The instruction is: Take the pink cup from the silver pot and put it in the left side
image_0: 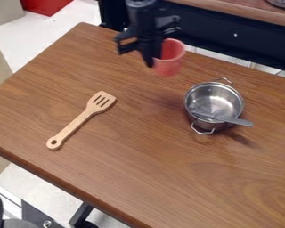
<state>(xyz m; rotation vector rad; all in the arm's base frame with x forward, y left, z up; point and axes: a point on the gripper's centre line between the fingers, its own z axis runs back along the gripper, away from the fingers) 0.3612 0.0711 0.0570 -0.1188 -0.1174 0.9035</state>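
My gripper [153, 60] hangs at the top centre of the camera view, over the back part of the table, shut on the left side of the pink cup [170, 60]. The cup is held with its open end up and leans a little. To the right and lower in the view, the silver pot [193, 104] stands on the table, apart from the cup. A grey-handled utensil [235, 120] rests in the pot, its handle over the right-front rim.
A wooden slotted spatula [80, 119] lies at a slant on the left part of the brown table [139, 164]. Behind the table's back edge runs a dark counter front [228, 35] with a wooden top.
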